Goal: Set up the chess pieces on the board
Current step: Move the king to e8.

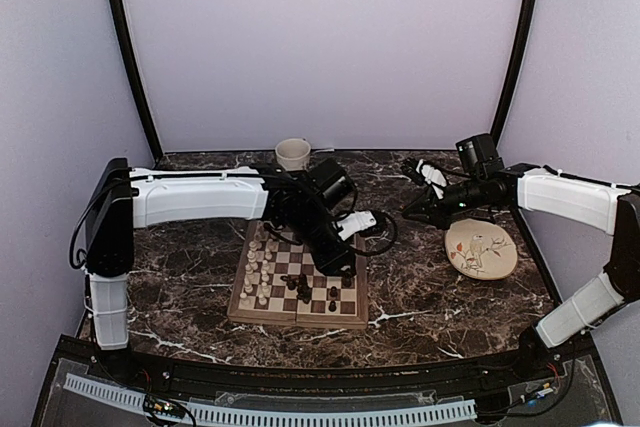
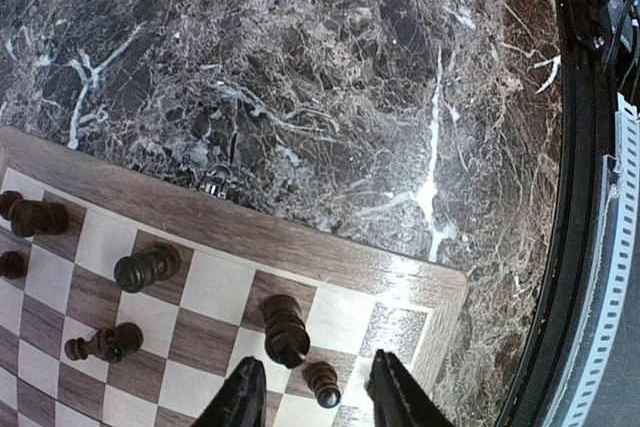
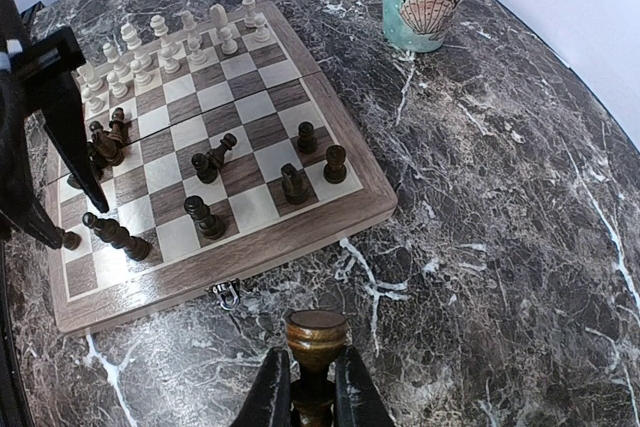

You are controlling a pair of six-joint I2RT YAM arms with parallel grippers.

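The marbled desk point(image 1: 420, 292) holds the chessboard point(image 1: 290, 320) centrally: cream pieces point(image 1: 258, 272) line its left side, dark pieces point(image 1: 318, 292) lie scattered. The left jaws stand wide, a dark pawn point(image 2: 322, 383) below them; the right jaws clamp a brown piece point(image 3: 316, 332). Farther back stands a cup point(image 1: 293, 153).

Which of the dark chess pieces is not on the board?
The brown piece pinched in the right gripper, above the marble; the others are on the board.
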